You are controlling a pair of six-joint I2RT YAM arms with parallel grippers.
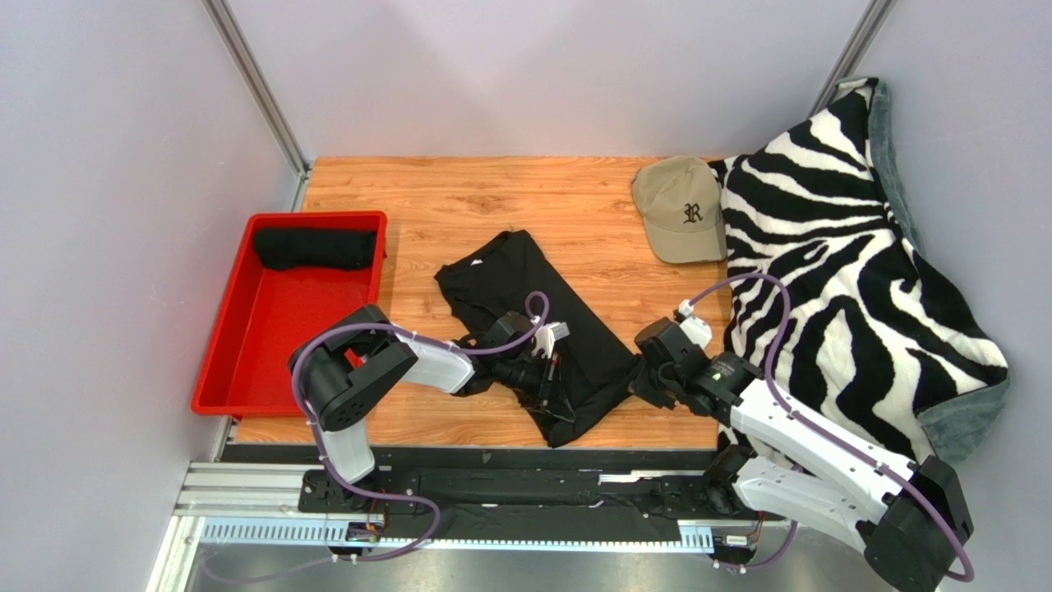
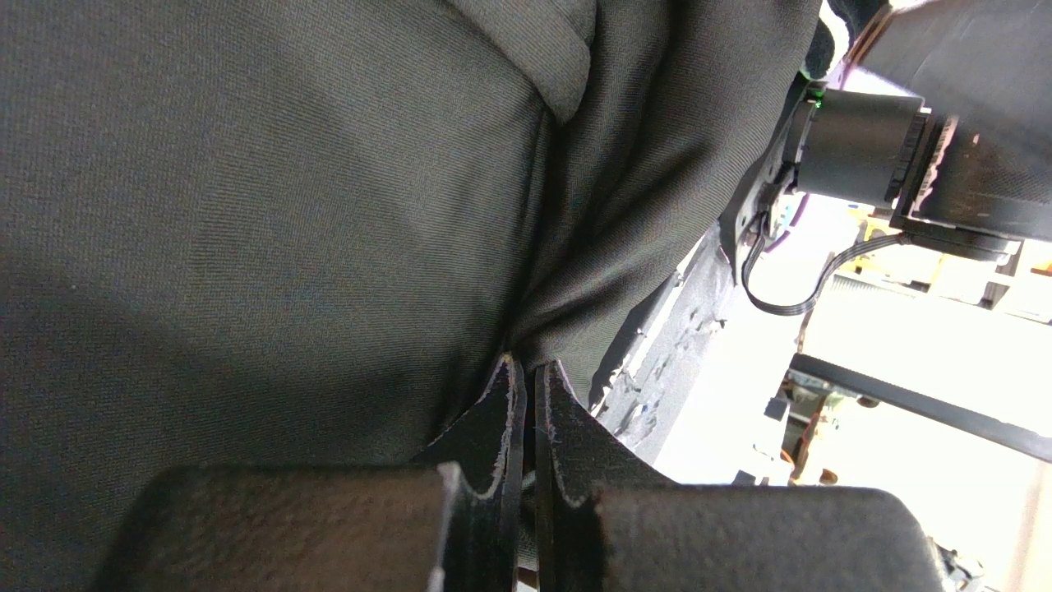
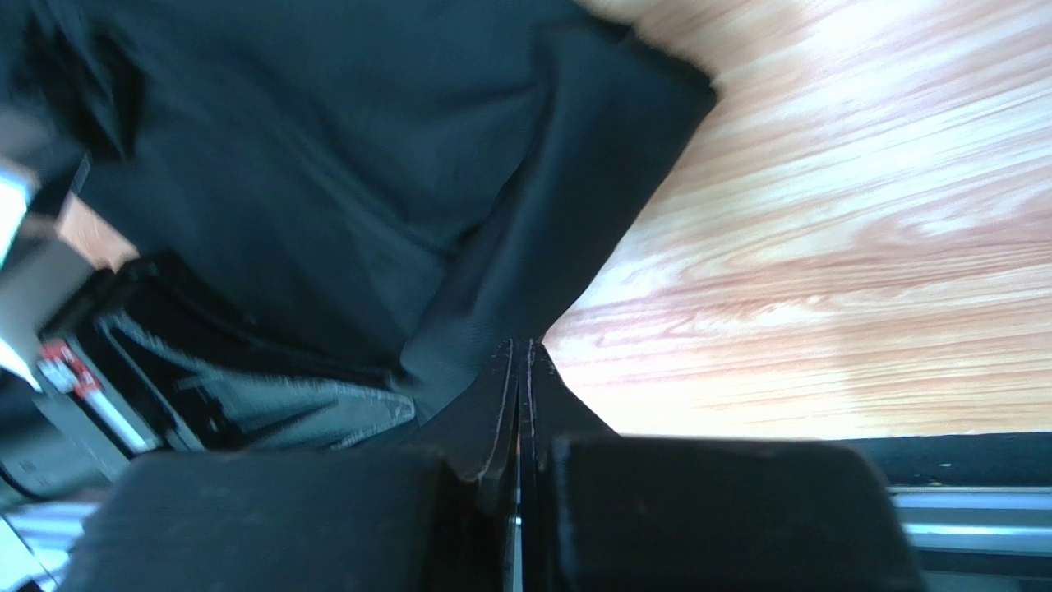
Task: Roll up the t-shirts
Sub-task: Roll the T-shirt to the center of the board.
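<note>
The black t-shirt [image 1: 543, 323] is matt, finely woven cloth, and the table [image 1: 494, 197] under it is smooth wood-grain board with a soft sheen. The red tray [image 1: 266, 339] looks like glossy plastic. The tan cap [image 1: 677, 212] is matt cloth, the zebra blanket [image 1: 840, 271] plush, and the front rail [image 1: 247, 500] bare ribbed metal.

I see one black t-shirt [image 1: 587, 339] lying mostly flat in the middle of the wooden surface [image 1: 494, 197]. It sits at a slant, its length running from far left to near right. Its near-left side is bunched, and a fold there is nipped in the left jaws. The right jaws pinch another fold at its near-right edge. A second black t-shirt [image 1: 315, 249], rolled up, lies across the far end of the red tray [image 1: 278, 333].
</note>
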